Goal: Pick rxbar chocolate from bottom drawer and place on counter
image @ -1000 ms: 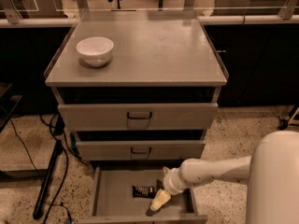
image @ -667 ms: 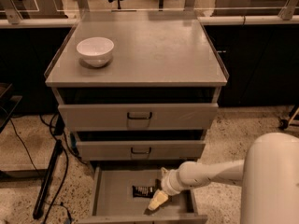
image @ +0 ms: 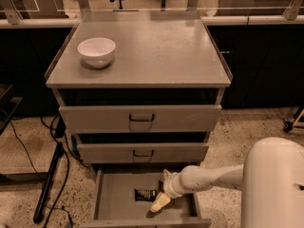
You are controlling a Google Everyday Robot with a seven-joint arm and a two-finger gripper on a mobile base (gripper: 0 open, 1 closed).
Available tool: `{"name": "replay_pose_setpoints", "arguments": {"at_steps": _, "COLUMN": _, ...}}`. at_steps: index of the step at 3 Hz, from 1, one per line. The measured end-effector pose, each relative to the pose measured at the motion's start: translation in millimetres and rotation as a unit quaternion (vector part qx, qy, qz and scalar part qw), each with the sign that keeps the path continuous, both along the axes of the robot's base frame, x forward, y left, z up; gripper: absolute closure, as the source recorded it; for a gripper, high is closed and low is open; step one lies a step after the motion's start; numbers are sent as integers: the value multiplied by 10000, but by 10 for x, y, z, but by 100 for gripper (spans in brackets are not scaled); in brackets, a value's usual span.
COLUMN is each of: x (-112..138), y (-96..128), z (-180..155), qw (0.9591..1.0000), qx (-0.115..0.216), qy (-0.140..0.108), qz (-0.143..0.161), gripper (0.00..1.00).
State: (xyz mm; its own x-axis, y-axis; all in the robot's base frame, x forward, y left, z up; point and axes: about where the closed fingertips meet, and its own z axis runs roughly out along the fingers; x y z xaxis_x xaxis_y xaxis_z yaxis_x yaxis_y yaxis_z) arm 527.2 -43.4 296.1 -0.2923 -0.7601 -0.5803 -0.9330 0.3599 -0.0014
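Note:
The bottom drawer is pulled open at the foot of the grey cabinet. The rxbar chocolate, a small flat black wrapper, lies on the drawer floor near the middle. My gripper reaches down into the drawer from the right on a white arm, its pale tips just right of the bar and at its edge. The counter is the flat grey top of the cabinet.
A white bowl stands on the counter's left side. Two upper drawers with dark handles are slightly ajar. My white arm fills the lower right. Cables and a dark stand lie on the floor at left.
The gripper and forearm have shifted slightly left, closer to the rxbar chocolate. The bar has not moved.

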Motion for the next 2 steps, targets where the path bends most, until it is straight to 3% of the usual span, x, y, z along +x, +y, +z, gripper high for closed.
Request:
{"name": "replay_pose_setpoints", "arguments": {"at_steps": 1, "x": 86, "y": 117, "z": -179, "qw": 10000, "qx": 71, "qy": 15, "qz": -9, "gripper": 0}}
{"name": "replay_pose_setpoints", "arguments": {"at_steps": 2, "x": 297, "y": 329, "z": -596, "qw": 10000, "qx": 32, "qy": 1, "qz": 41, "gripper": 0}}
